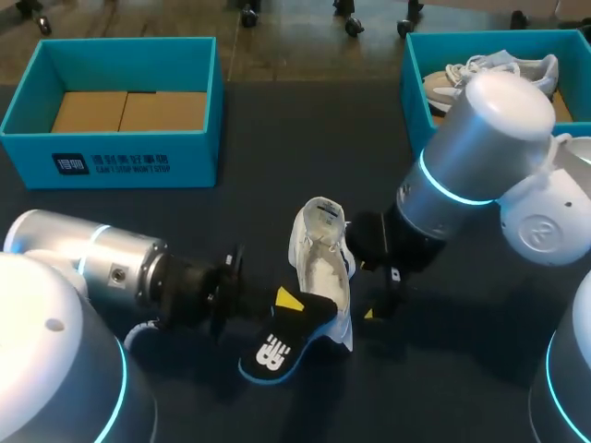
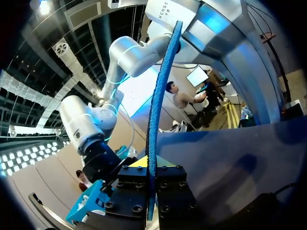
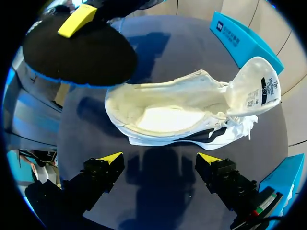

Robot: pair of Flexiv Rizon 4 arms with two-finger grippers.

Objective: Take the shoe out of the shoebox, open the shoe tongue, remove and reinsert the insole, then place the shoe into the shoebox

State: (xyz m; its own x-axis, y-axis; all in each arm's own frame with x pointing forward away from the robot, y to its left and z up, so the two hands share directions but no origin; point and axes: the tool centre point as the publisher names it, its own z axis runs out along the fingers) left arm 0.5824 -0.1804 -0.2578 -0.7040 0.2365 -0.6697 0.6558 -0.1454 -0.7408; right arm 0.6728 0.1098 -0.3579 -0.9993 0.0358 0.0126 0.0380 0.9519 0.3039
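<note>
1. White sneaker (image 1: 322, 268) rests mid-counter (image 1: 249, 175), tongue pulled open, inner sole bed exposed.
2. Left gripper (image 2: 151, 167): fingers pinch the black, blue-edged foam insole (image 1: 277, 349), held just beside the sneaker.
3. Right gripper (image 3: 160, 158): fingers spread, empty, near the sneaker's sole side.
4. Teal cardboard shoebox (image 1: 120, 106) sits far left; a second teal box (image 1: 416, 78) at far right holds a grey shoe (image 1: 462, 78).

Dim, soft shadows, fisheye edge warp

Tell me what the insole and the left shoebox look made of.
The insole seems to be foam: matte black top, porous blue edge in the left wrist view. The left shoebox looks like cardboard: smooth teal walls, plain brown flaps inside.
</note>
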